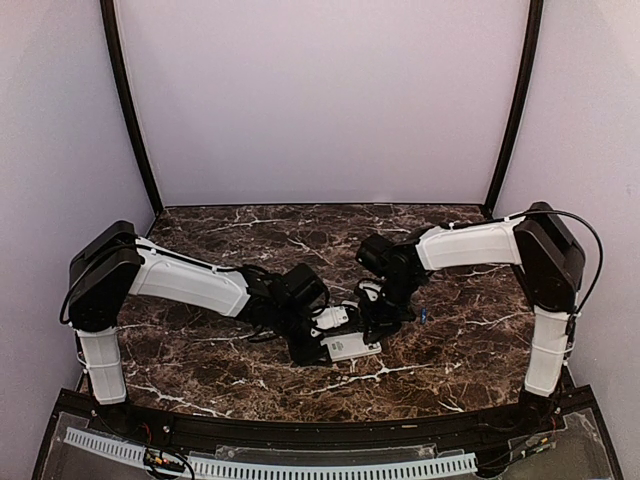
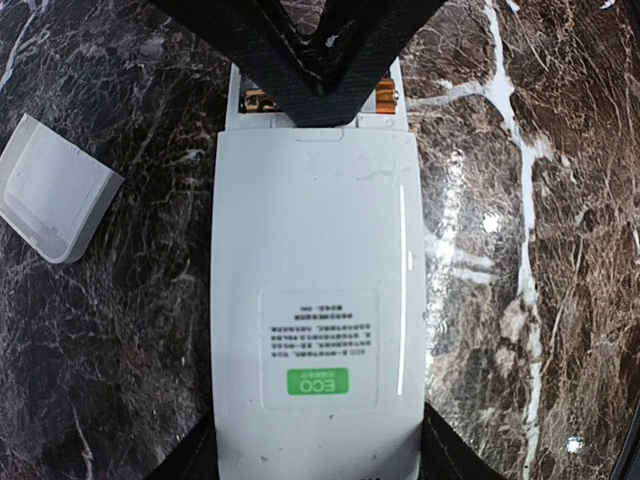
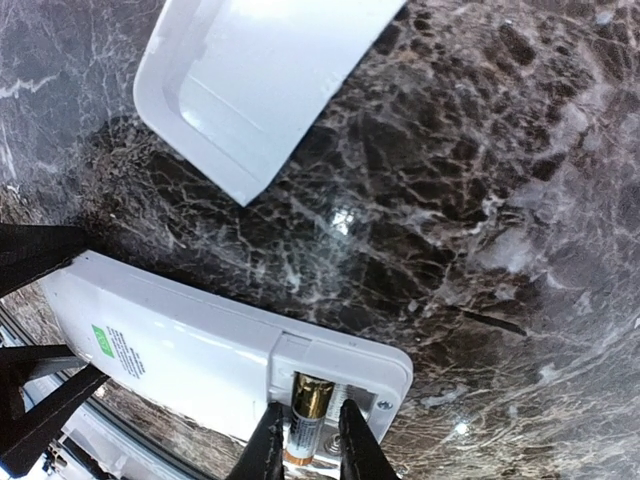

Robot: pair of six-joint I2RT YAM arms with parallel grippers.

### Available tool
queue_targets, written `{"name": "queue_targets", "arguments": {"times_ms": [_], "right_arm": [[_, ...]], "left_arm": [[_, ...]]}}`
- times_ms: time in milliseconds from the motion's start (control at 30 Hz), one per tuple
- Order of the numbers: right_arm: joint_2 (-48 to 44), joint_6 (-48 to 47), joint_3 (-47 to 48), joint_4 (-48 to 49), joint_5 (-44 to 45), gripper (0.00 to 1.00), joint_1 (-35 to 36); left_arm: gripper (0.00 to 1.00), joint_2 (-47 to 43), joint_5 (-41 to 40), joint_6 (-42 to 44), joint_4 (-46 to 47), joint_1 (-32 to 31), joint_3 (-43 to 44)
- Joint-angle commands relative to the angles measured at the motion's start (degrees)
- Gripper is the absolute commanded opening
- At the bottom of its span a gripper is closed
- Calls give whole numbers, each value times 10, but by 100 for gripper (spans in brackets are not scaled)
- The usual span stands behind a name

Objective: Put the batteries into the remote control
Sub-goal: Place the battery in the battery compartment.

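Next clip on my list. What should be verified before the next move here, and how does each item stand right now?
1. Remote control lies back up, with its compartment open: ok.
2. Left gripper clamps the remote control at the end opposite the compartment: ok.
3. Battery sits between the fingers of the right gripper, at the compartment: ok.
4. Battery fully seated and polarity correct: cannot tell.
5. Cover lies apart from the remote control, out of the way: ok.
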Motion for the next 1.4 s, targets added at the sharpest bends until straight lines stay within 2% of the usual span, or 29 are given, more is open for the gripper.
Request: {"name": "queue_targets", "arguments": {"times_ms": [0,300,967,1233,1367], "right_arm": [[22,-10,6,55,86,19,5],[16,-14,26,47,31,25,5],[-24,-21,44,-17,44,32,-13],[-42,-20,37,-45,36,19,-17],[-46,-13,22,-40,-5,13,-18]], "left_arm": [[55,20,23,-15,-4,2,-18],[55,21,24,-14,-2,3,-19],[54,25,22,-12,-6,4,-21],[54,26,18,-12,-7,4,-20],[54,27,19,-12,-7,3,-19]]}}
